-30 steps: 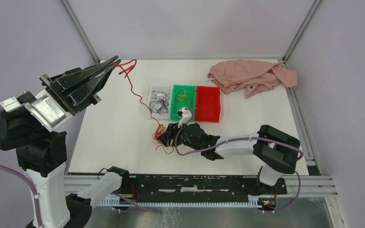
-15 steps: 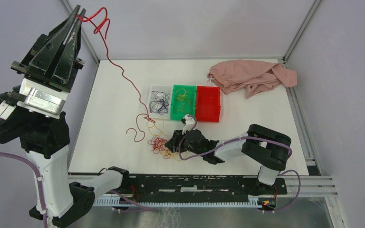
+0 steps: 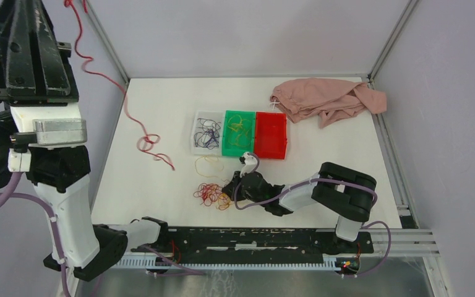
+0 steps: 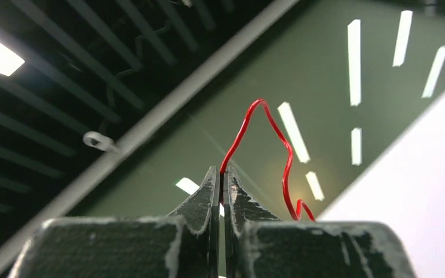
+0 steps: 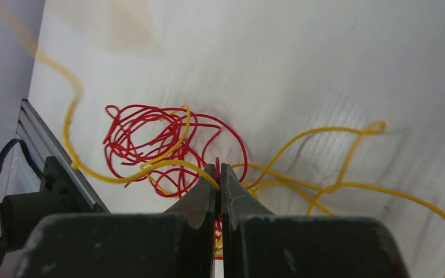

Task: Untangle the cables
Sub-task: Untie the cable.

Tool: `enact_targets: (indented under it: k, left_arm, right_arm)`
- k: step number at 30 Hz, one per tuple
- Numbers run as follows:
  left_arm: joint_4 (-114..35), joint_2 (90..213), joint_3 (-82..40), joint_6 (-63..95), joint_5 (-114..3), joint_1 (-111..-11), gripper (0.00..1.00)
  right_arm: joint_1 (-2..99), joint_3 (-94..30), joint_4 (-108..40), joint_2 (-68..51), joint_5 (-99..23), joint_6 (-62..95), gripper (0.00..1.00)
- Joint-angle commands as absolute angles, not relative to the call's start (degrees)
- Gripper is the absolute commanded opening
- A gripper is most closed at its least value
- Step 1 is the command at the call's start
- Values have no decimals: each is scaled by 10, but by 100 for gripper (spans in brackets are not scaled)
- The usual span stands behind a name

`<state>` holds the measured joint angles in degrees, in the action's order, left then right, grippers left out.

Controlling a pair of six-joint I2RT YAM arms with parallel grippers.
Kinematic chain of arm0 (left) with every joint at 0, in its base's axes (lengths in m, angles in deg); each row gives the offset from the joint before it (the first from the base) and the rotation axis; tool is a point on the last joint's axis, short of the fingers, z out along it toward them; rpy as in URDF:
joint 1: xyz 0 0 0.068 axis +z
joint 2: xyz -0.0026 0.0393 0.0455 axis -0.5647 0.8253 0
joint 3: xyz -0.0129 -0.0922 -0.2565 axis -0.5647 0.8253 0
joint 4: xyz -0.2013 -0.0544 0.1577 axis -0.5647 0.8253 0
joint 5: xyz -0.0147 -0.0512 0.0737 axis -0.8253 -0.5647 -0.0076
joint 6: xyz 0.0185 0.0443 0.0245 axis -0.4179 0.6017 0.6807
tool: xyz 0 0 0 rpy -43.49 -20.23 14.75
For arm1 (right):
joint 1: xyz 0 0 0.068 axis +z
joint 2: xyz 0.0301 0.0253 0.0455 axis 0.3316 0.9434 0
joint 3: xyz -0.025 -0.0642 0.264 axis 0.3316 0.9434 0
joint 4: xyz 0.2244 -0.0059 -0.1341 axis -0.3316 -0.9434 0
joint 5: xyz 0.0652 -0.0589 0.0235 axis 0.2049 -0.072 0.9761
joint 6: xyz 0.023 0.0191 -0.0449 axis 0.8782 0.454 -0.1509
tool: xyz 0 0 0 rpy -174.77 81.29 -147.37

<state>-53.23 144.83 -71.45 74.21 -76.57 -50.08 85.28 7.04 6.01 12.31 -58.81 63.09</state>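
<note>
Overhead, past the surface's (image 3: 161,105) left edge, left tool (image 4: 221,174) pinches a red cable (image 4: 257,101) hanging down to it; right tool (image 5: 218,168) is clamped on the red-yellow tangle (image 3: 209,194) near the front edge.

Overhead I lose the tips of the left tool (image 3: 20,12) off the top edge at eleven o'clock, the red wire (image 4: 258,101) too. On the right wrist the yellow wire (image 5: 52,63) blurs toward eleven; the right tool (image 5: 218,171) hides what sits between its tips.

Two arms (image 3: 68,204), three bins (image 3: 271,135), one pink cloth (image 3: 325,99), one tangle of cables (image 3: 210,195), one long red strand (image 3: 142,139).
</note>
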Motion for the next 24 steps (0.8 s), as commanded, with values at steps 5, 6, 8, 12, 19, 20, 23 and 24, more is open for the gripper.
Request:
enact_targets:
  k: [5, 6, 8, 12, 19, 20, 23, 24]
  left_arm:
    - [-619, 1537, -888, 900, -703, -497, 3]
    - [-612, 1540, -899, 888, -701, -496, 3]
    - [-574, 1526, -882, 881, -711, -496, 3]
    - [-549, 1459, -756, 858, -765, -496, 3]
    - [-461, 1400, -671, 811, -889, -496, 3]
    - [-452, 1395, -664, 805, -905, -496, 3]
    - [-445, 1381, -639, 783, -938, -496, 3]
    - [-442, 1375, -630, 777, -946, -495, 3]
  right_arm:
    - [856, 105, -12, 115, -687, 681, 0]
    - [856, 107, -10, 112, -686, 680, 0]
    - [856, 104, -6, 106, -678, 671, 0]
    - [856, 94, 3, 74, -642, 643, 17]
    - [858, 55, -78, -41, -573, 570, 45]
    - [858, 50, -95, -61, -571, 553, 48]
    - [858, 32, -146, -129, -571, 516, 57]
    - [858, 24, -165, -151, -571, 505, 60]
